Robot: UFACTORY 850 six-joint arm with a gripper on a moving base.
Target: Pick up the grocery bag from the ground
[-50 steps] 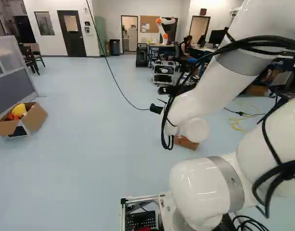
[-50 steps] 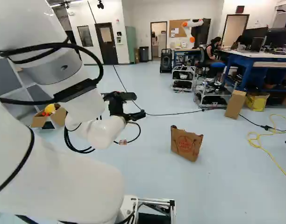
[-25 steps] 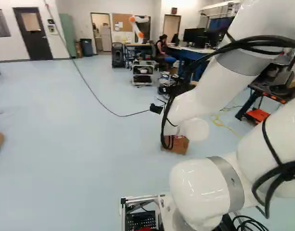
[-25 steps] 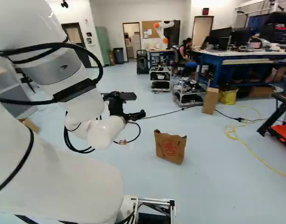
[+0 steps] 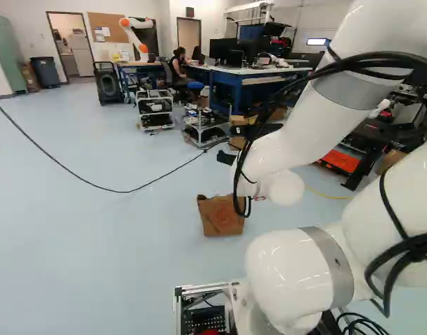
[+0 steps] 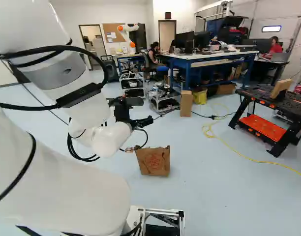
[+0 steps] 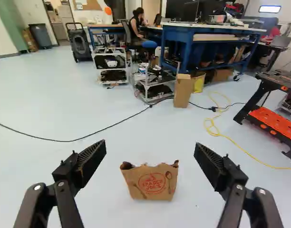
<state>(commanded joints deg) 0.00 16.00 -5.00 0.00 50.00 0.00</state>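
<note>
Base has turned right, arm pose same. Gripper (image 7: 150,148) wide open, holding nothing. Bag (image 7: 151,182) upright on floor (image 7: 55,104), now ahead of and below gripper, roughly centred, not touching. Aim looks good; likely next: drive closer, lower, straddle bag's rim.

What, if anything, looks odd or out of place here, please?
The grocery bag stands upright, but its top edge is uneven and crumpled. Untidily, a yellow cord lies in loose curves across the floor.
</note>
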